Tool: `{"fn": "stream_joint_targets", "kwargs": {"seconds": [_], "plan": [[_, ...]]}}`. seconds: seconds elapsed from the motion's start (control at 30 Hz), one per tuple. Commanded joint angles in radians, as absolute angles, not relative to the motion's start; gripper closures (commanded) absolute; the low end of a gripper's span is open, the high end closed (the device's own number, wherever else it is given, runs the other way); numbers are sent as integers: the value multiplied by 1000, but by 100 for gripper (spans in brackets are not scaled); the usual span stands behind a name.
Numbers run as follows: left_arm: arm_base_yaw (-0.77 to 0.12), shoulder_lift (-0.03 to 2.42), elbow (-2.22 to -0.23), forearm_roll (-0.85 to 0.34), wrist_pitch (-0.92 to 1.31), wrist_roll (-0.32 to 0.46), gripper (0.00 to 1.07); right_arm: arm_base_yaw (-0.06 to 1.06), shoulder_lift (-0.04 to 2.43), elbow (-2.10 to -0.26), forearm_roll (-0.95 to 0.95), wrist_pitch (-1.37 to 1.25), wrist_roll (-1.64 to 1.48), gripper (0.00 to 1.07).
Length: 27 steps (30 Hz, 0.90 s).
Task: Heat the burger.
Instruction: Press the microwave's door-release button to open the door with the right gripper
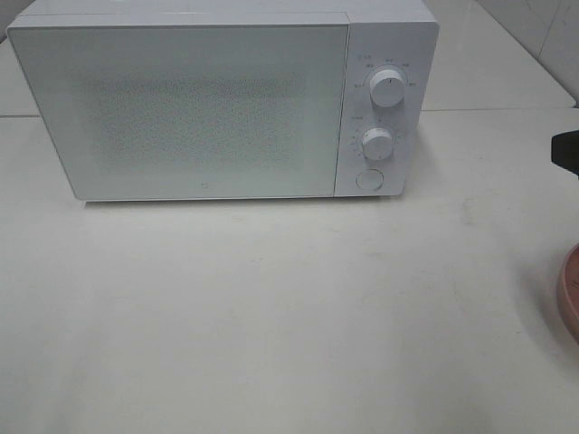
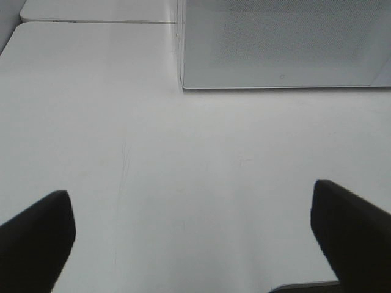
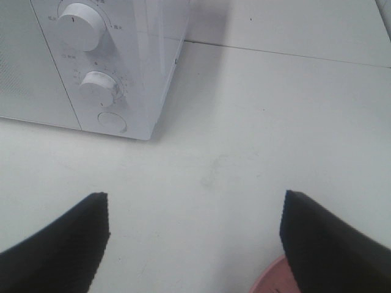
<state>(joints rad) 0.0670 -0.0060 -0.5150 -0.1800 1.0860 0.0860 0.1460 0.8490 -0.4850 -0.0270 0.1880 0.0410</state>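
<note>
While the microwave stands on the table with its door shut, the burger shows in none of the views. Only the rim of a pink plate peeks in at the table's right edge, and whether the burger sits on it cannot be told. Both the left gripper and the right gripper hover over bare table, jaws wide apart, holding nothing. A burger is probably light, soft and loosely stacked, so it may squash or slide apart. A gentle hold across the bun's sides seems safest.
</note>
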Motion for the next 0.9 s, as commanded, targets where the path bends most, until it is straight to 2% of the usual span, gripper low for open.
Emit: {"fn": "stream_joint_targets", "kwargs": {"seconds": [0.03,0.6,0.9], "plan": [[69,-28,-515,-179,1072,82,9,143,885,-484,-31,126,49,33],[69,-28,-515,-179,1072,82,9,143,1200,-484,-31,-257,49,33],[69,-28,-515,-179,1072,82,9,143,1386,-484,-32,-569,49,33]]}}
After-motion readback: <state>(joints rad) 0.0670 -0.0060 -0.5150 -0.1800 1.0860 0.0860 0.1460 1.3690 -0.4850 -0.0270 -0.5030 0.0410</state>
